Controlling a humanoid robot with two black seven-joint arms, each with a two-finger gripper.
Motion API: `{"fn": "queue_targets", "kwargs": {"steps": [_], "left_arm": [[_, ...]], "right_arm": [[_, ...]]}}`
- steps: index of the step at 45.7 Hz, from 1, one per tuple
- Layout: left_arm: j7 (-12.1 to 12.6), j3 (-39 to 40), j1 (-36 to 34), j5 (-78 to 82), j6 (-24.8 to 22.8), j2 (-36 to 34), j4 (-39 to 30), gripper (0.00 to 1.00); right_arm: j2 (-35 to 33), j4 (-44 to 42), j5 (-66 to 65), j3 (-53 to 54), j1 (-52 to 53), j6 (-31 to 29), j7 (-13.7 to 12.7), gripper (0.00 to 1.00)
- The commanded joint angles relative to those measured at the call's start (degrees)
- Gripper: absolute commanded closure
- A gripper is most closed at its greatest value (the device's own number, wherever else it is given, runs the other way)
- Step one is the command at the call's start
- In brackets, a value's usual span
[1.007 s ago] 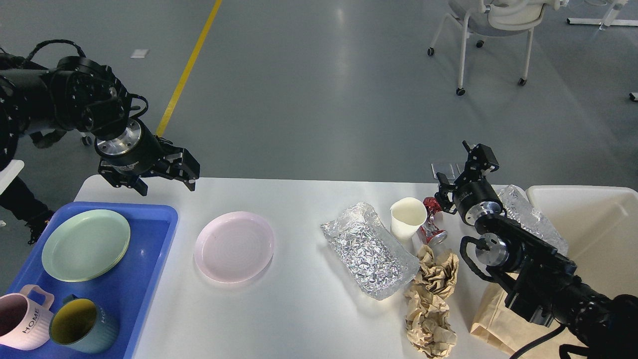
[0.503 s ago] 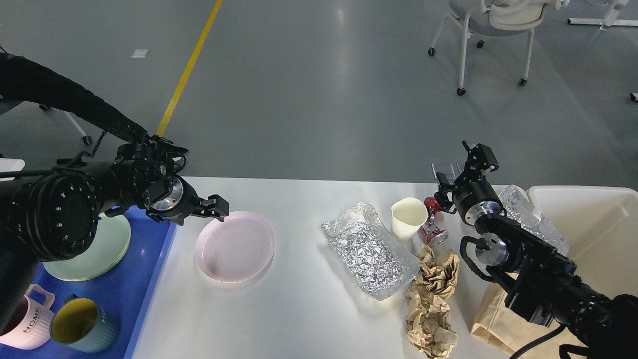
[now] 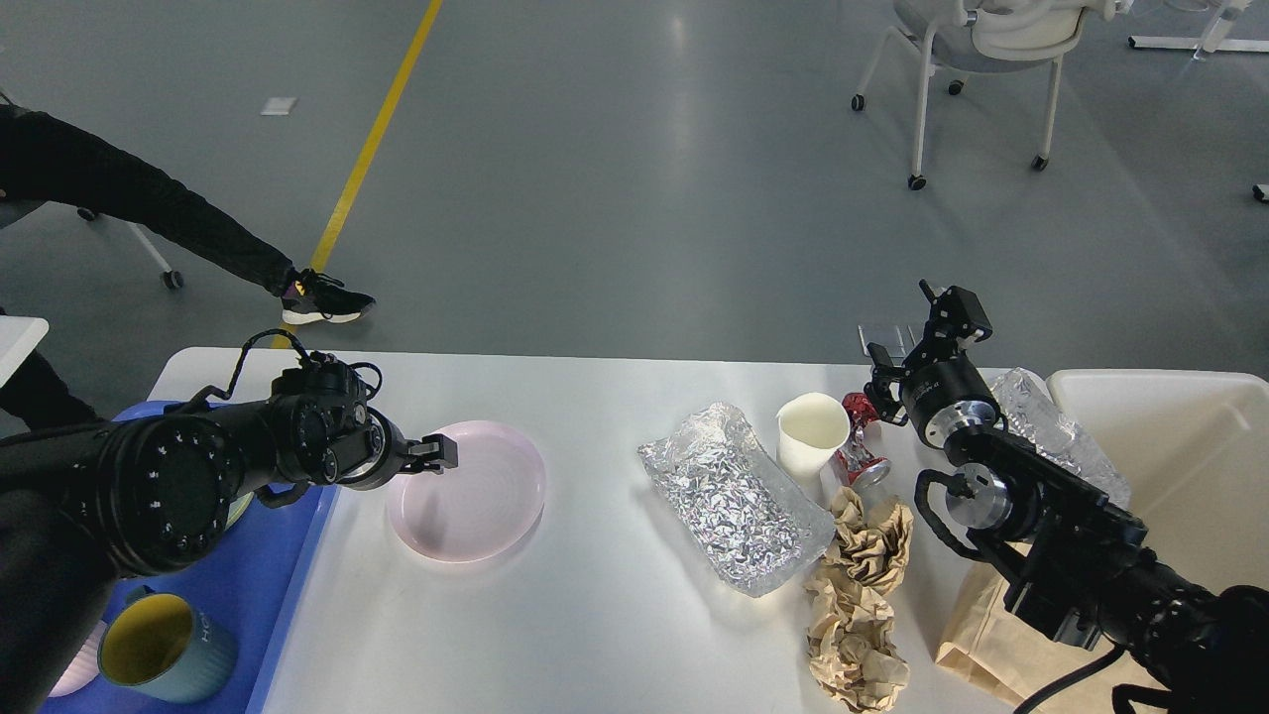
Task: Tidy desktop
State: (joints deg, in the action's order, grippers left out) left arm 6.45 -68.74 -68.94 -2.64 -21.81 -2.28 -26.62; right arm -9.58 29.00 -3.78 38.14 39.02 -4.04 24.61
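The white desktop [image 3: 615,615] holds a pink plate [image 3: 476,496] left of centre. My left gripper [image 3: 439,454] reaches in low from the left, its tip at the plate's left rim; its fingers look like one dark tip, so I cannot tell open from shut. My right gripper [image 3: 914,332] is raised above the table's far right edge with its fingers apart and empty, just behind a crushed red can [image 3: 859,448] and a white paper cup [image 3: 812,433]. A crumpled foil bag [image 3: 734,496] and crumpled brown paper [image 3: 861,585] lie near them.
A blue tray [image 3: 297,565] at the left holds a yellow-lined mug [image 3: 164,645] and a green plate mostly hidden by my left arm. A cream bin [image 3: 1180,446], a clear plastic container [image 3: 1056,436] and a brown paper bag [image 3: 977,615] are at right. A person's leg [image 3: 198,228] is behind.
My left arm has swung down from above the table's back left corner to the pink plate's left rim, now covering the green plate. The right arm has not moved.
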Motion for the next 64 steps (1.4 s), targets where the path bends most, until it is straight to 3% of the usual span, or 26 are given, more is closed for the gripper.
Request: {"fn": "queue_targets", "kwargs": {"steps": [1,5,9,18,37,41,64], "left_arm": [[1.5,0.3,0.6,-0.2,-0.4,-0.1,-0.2,0.13],[4.9,0.4,0.6,-0.2,-0.8,-0.1,-0.2,0.24],[7.5,0.8,0.7,-0.2,-1.1,-0.1,-0.2,0.25],[7.6,2.2,2.2,-0.3,-0.6,0.0,-0.1,0.25],[7.8,4.9,2.9,-0.3,-2.7,-0.4,-0.2,0.81],[7.8,4.9,2.8,-0.3,-5.5,-0.7,-0.2,0.99],[8.0,6.7,1.2,-0.6,-7.0,-1.9,0.0,1.0]], "right_arm": [[0.0,0.0,0.0,0.0,0.0,0.0,0.0,0.0],[0.0,0.0,0.0,0.0,0.0,0.0,0.0,0.0],[0.0,0.0,0.0,0.0,0.0,0.0,0.0,0.0],[0.0,0.0,0.0,0.0,0.0,0.0,0.0,0.0],[0.0,0.0,0.0,0.0,0.0,0.0,0.0,0.0],[0.0,0.0,0.0,0.0,0.0,0.0,0.0,0.0],[0.0,0.0,0.0,0.0,0.0,0.0,0.0,0.0]]}}
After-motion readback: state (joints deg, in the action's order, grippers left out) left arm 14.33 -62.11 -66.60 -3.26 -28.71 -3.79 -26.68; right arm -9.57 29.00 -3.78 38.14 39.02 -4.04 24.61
